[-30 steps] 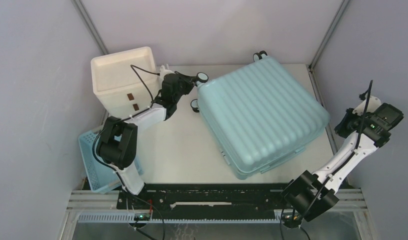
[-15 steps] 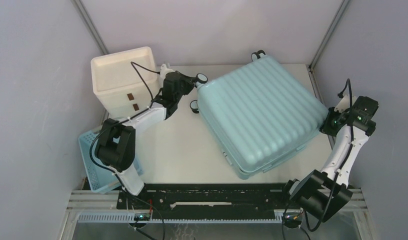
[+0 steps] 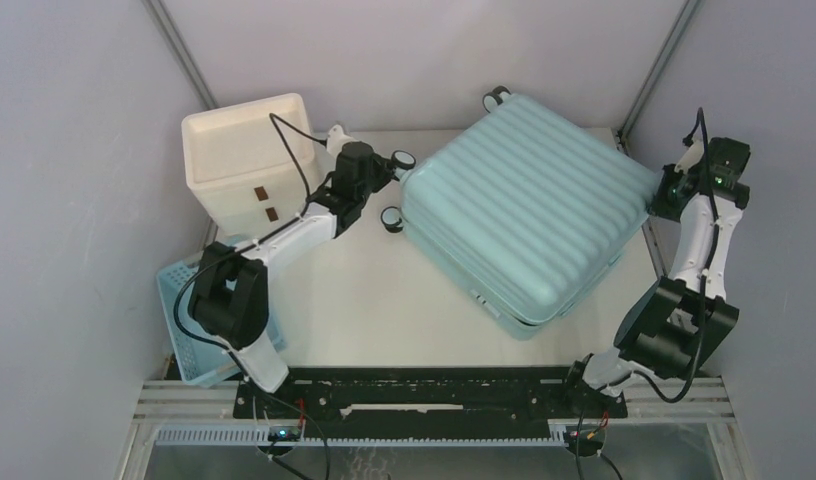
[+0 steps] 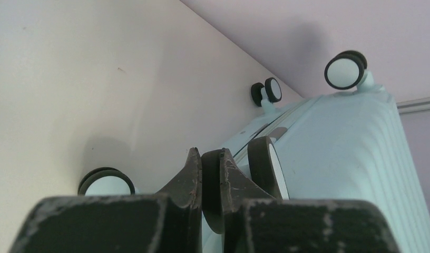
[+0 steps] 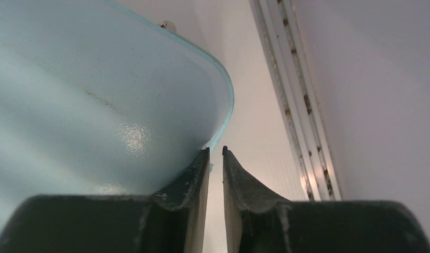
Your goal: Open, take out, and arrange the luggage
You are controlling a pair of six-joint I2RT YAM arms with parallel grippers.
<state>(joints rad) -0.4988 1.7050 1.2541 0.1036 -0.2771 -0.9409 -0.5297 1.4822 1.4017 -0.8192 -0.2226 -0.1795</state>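
**Overhead view with both wrist views.** The left gripper [image 4: 207, 153] is clamping, fingers drawn together, on one dark disc of a twin-disc black-and-white caster wheel [image 4: 265, 166] at a corner of the large light-blue ribbed hard-shell suitcase [image 3: 529, 205]. The suitcase body is lying at about four o'clock from this gripper. The suitcase is resting closed, ribbed shell upward, on the right half of the pale flat table [image 3: 364, 300], filling the span between the two grippers. At the suitcase's three o'clock corner the right gripper [image 5: 215, 152] is standing with its fingers a narrow slit apart and nothing between them. Its inner finger is lying against the rounded rim of that corner, so the suitcase is lying at nine o'clock from it.

The suitcase's long axis is running from about ten o'clock to about four o'clock. Its wheeled end is pointing toward ten o'clock, and the opposite end is pointing toward the table's near right edge.

The left arm [image 3: 284, 232] is rising from its base at seven o'clock and folding at an elbow above the small blue lattice plastic basket [image 3: 184, 330]. Its forearm is stretching toward two o'clock past the white drawer unit with brown handles [image 3: 239, 150]. The right arm [image 3: 696, 250] is rising from its base at five o'clock and running toward twelve o'clock along the table's right edge, with its wrist bent toward nine o'clock at the suitcase corner.
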